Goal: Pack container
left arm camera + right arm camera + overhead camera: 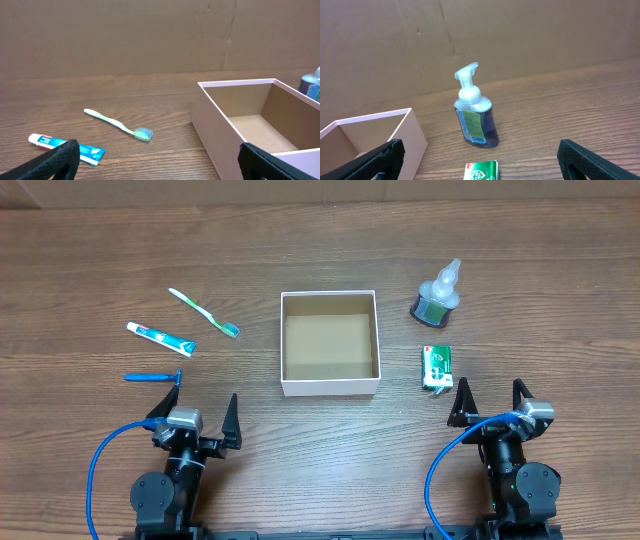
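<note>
The container (330,387) is found empty. On its near side, the left pincer (196,418) and right pincer (490,398) are held wide, nothing gripped. The carton (436,367), right of the container, is nearest the right pincer.

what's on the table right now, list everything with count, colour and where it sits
box: one, white with brown inside, table centre, empty
toothbrush: one, white and green, left of box, far side
toothpaste tube: one, white with blue-green print, left of box
razor: one, blue, left side, nearest the left arm
pump bottle: one, clear with dark liquid, upright, right of box
small carton: one, green and white, lying flat right of box
table: one, brown wood
left gripper: one, black, open, near edge
right gripper: one, black, open, near edge
</note>
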